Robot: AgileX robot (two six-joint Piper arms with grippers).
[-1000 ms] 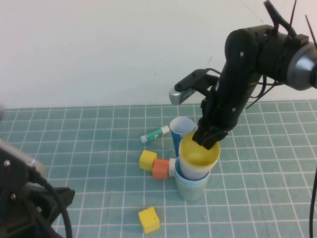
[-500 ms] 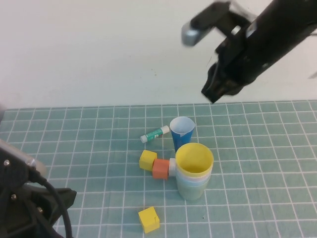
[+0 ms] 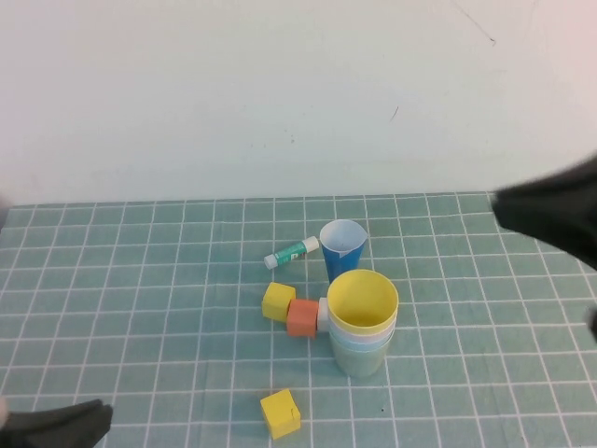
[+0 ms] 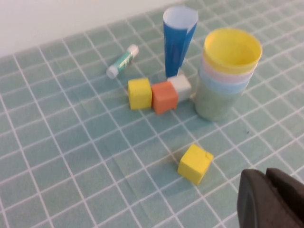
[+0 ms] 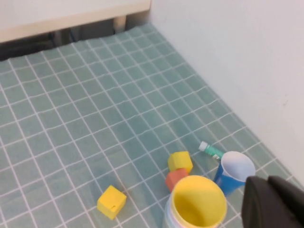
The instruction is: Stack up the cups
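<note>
The cups stand nested in one upright stack [image 3: 362, 327] near the table's middle: yellow [image 3: 362, 301] on top, then pink and light blue rims, with green [image 4: 216, 100] at the bottom. The left wrist view has the stack [image 4: 228, 71] at its upper right, and the right wrist view looks down into the yellow cup [image 5: 198, 203]. My right gripper [image 5: 268, 183] hangs high above and beside the stack, shut and empty; its arm is a dark blur [image 3: 550, 219] at the right edge. My left gripper [image 4: 265, 175] is shut and empty, well above the table's front left.
A dark blue cone cup [image 3: 342, 247] stands just behind the stack. A yellow block [image 3: 278, 301], an orange block [image 3: 302, 317] and a small white piece [image 3: 324, 315] lie touching the stack's left side. A glue stick [image 3: 291, 252] lies farther back, and another yellow block [image 3: 280, 413] is in front.
The right gripper let go of the yellow cup, which dropped into the stack. It then rose, swung away to the right and shut. The left arm shifted a little at the front left.
</note>
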